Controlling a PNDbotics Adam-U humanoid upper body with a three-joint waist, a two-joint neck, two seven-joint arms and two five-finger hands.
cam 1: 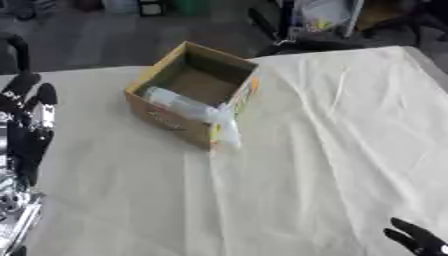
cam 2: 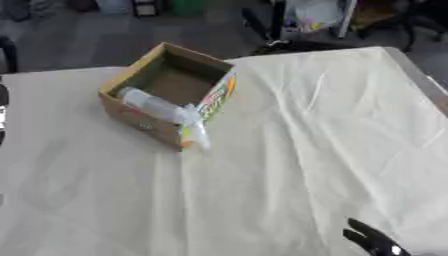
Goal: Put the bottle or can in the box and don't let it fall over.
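Observation:
An open cardboard box [cam 1: 194, 70] stands on the white cloth at the upper left of the table. A clear plastic bottle [cam 1: 188, 108] lies tilted across the box's near rim, one end inside and the other hanging over the front corner. My left hand [cam 1: 31, 117] hovers at the left edge, apart from the box, fingers straight and open, holding nothing. Only the fingertips of my right hand [cam 2: 372, 241] show at the lower right, relaxed and far from the box.
The white tablecloth [cam 1: 315, 150] is creased and covers the table, whose right edge runs along the upper right. Dark clutter and a chair stand on the floor beyond the far edge.

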